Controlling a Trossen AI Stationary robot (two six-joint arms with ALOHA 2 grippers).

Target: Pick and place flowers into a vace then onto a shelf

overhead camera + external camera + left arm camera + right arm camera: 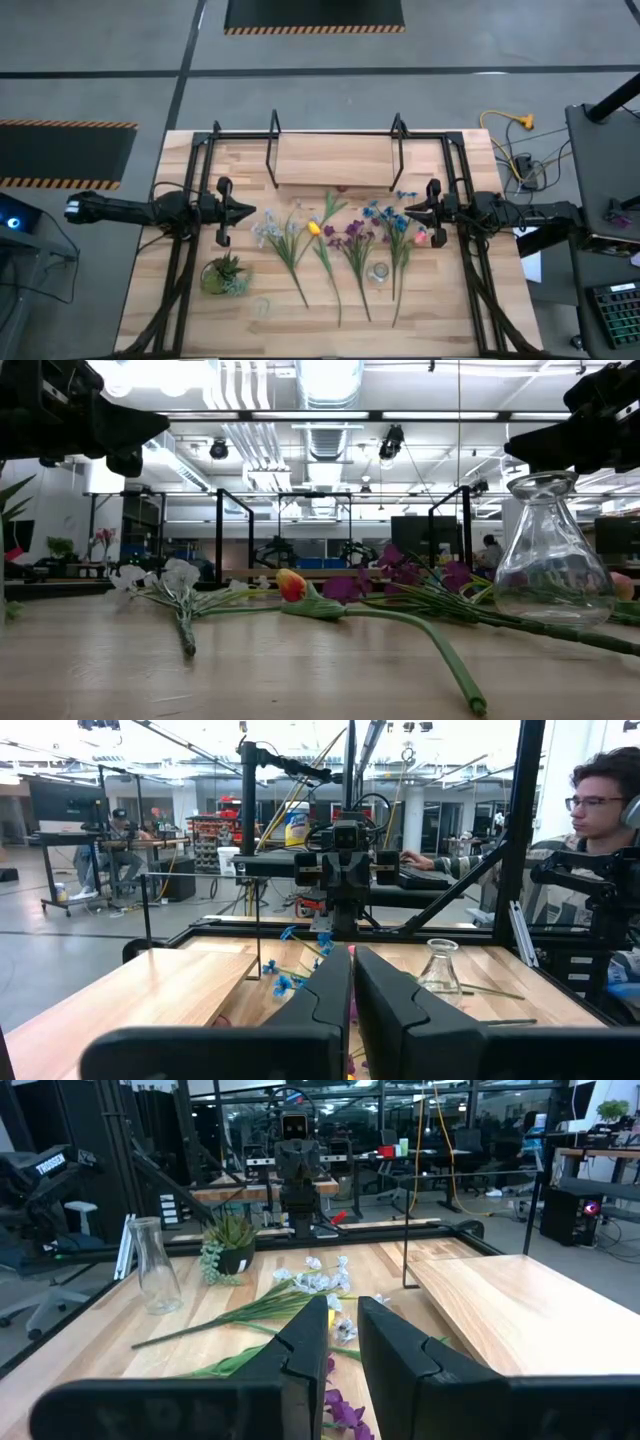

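Nothing done yet, as I read it. High view: flowers (340, 245) lie flat, fanned across the middle of the table (140, 300), heads toward the far edge, stems toward the near edge; I count about five stems or bunches (white, yellow, purple, blue, plus one pink head by the right side), exact count unclear. One vace (378, 272) stands empty among the stems, nearer the near edge. One shelf (335, 160) sits bare at the far edge, centre. One potted plant (224, 275) near the left edge. Left gripper (248, 212) hovers left of the flowers, fingers together, empty; right gripper (410, 213) hovers over the right end of the flowers, fingers nearly together, holding nothing. Low view: vace upright, empty, one stem lying just in front of it, others behind; both arms up off the table. Left wrist view: fingers closed, vace and blue heads ahead. Right wrist view: narrow gap between fingers, nothing in it. Left to do: every stem into the vace, then vace onto the shelf.
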